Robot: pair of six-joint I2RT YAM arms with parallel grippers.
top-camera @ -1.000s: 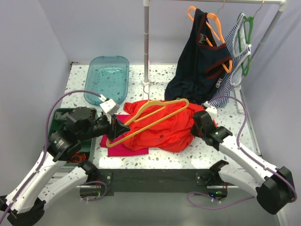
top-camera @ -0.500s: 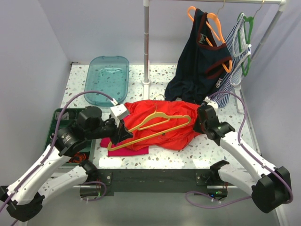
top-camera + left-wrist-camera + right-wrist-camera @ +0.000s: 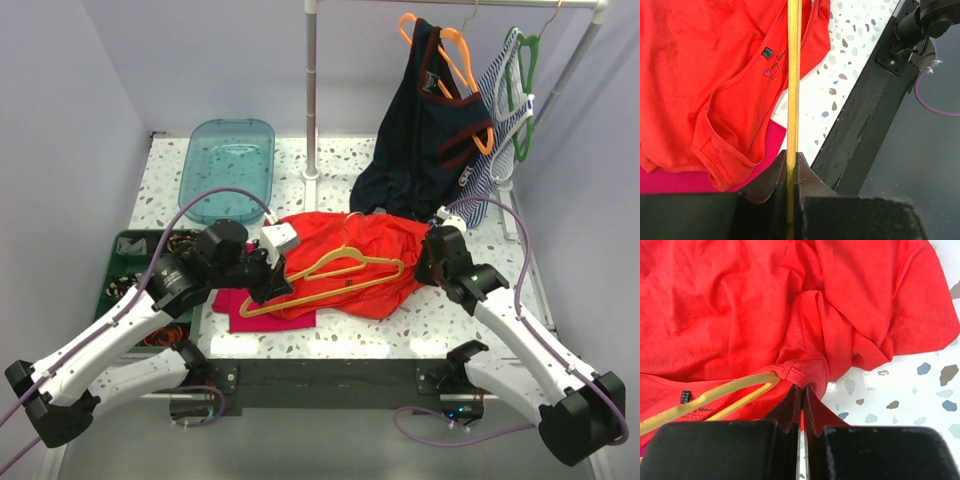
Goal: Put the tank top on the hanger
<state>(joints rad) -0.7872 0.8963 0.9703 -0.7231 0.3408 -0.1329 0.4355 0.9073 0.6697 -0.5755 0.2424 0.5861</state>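
The red-orange tank top (image 3: pixel 345 250) lies crumpled on the table's middle. The pale yellow hanger (image 3: pixel 335 272) lies slanted across it. My left gripper (image 3: pixel 272 287) is shut on the hanger's left end; in the left wrist view (image 3: pixel 792 159) the yellow bar (image 3: pixel 793 75) runs straight out between its fingers over the top (image 3: pixel 715 70). My right gripper (image 3: pixel 426 266) is shut on a hem fold of the top at its right side. In the right wrist view (image 3: pixel 802 390) that fold (image 3: pixel 805 371) is just beyond the hanger's rounded end (image 3: pixel 747 385).
A magenta cloth (image 3: pixel 240 310) lies under the top's left edge. A teal tray (image 3: pixel 228 165) is at the back left and a green bin (image 3: pixel 125 265) at the left. The rack pole (image 3: pixel 311 100), a navy top (image 3: pixel 425 130) and a striped top (image 3: pixel 510 100) hang behind.
My left gripper has carried the hanger to the right and lower, so it lies flatter on the top. My right gripper shifted slightly back with the fabric.
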